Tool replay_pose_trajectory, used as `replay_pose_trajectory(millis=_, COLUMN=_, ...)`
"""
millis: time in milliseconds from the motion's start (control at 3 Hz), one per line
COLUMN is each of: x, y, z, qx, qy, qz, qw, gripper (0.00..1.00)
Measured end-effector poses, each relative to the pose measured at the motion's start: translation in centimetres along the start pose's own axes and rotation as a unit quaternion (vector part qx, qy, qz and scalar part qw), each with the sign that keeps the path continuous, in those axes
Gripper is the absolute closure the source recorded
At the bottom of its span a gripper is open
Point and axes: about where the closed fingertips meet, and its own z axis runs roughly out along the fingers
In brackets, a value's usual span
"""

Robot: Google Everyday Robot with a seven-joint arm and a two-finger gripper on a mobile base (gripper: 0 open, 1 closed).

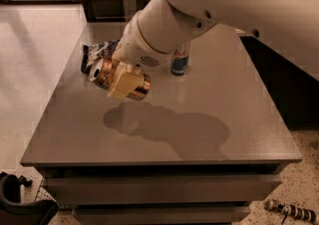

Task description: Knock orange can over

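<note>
The orange can (pixel 141 86) is copper-coloured with a silver pull-tab top that faces left. It lies on its side in the air above the grey table (pixel 199 119), and its shadow falls on the tabletop below and to the right. My gripper (pixel 121 85) is at the left middle of the camera view and is shut across the can's body. One tan finger (pixel 125 80) shows in front of the can. The large white arm comes in from the upper right.
A slim blue-and-silver can (pixel 180 60) stands upright behind the arm near the table's middle back. A dark crumpled snack bag (pixel 95 51) lies at the back left corner. The table's left and front edges drop to the floor.
</note>
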Motion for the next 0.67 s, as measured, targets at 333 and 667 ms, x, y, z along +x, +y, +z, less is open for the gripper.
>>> replay_pose_trajectory(millis=333, x=0.6, y=-0.4, z=0.7, qx=0.013, qy=0.061, qz=-0.026, qw=0.9977, gripper=1.00)
replay_pose_trajectory(millis=667, x=1.4, y=-0.2, z=1.7, qx=0.012, qy=0.122, qz=-0.051, qw=0.9911, gripper=1.00)
